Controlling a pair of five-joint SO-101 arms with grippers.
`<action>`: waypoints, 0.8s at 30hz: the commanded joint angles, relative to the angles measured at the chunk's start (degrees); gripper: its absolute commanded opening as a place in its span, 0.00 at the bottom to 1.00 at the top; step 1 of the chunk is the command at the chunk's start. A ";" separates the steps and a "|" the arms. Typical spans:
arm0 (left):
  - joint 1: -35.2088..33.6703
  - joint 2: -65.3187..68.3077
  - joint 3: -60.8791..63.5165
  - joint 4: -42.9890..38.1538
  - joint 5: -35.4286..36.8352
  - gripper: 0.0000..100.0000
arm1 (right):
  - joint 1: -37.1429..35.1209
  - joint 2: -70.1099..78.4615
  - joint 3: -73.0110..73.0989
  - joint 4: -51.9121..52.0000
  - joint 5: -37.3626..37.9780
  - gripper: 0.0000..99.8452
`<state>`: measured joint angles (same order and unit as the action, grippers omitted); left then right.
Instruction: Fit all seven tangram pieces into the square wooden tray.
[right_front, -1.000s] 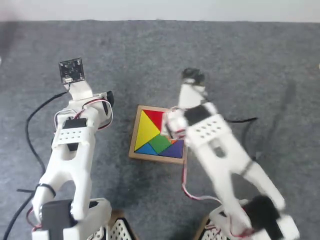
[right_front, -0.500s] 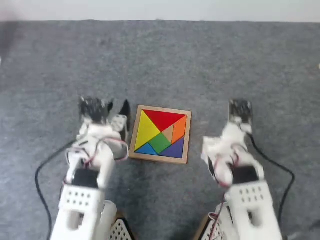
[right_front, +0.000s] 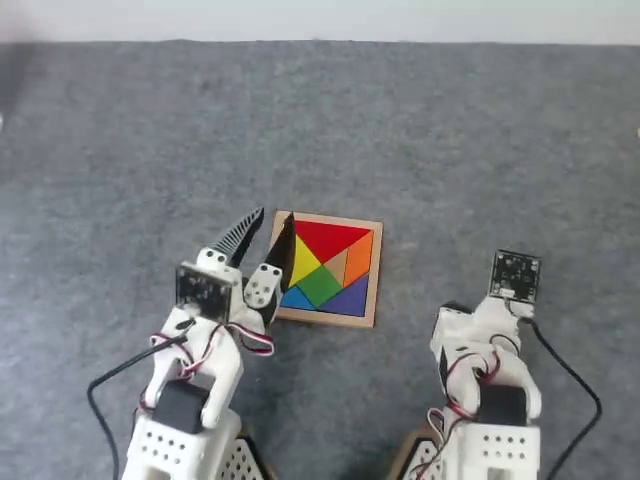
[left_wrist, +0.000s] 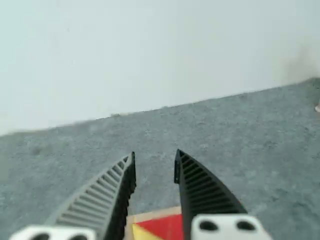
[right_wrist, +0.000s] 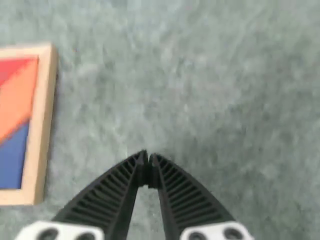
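Right arm drawn back, the tray looks full

One second ago the right arm was stretched over the tray (right_front: 325, 318) and the left arm was to the left of it; now the right arm is drawn back close to its base and the left claw is raised beside the tray. I judge from this that the filling is done, because seven coloured pieces (right_front: 320, 285) lie flat inside the frame with no gap that I can see. The tray sits in the middle of the grey table (right_front: 450, 130), between the arms. It is square, so it has no long axis; its sides are turned a little against the table's far edge. The red triangle (right_front: 330, 238) has its long side along the far rim and its tip toward the centre. The left claw (left_wrist: 155, 155) is moderately open and holds nothing, just beside the tray's left rim. The right claw (right_wrist: 146, 154) is closed on nothing, over bare table
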<state>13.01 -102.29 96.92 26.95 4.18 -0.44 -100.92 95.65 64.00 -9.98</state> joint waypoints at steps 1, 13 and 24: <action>-2.11 -1.93 -0.48 9.58 -0.70 0.12 | 2.68 1.45 0.97 0.48 0.53 0.01; -18.81 -1.67 -0.48 40.70 -0.70 0.12 | 20.00 1.36 0.88 5.93 0.26 0.01; -35.87 -1.67 -0.48 40.97 -0.62 0.12 | 24.57 1.36 0.70 6.46 0.18 0.01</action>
<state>-20.57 -103.08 96.92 67.65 4.18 23.47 -99.60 95.65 69.98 -9.98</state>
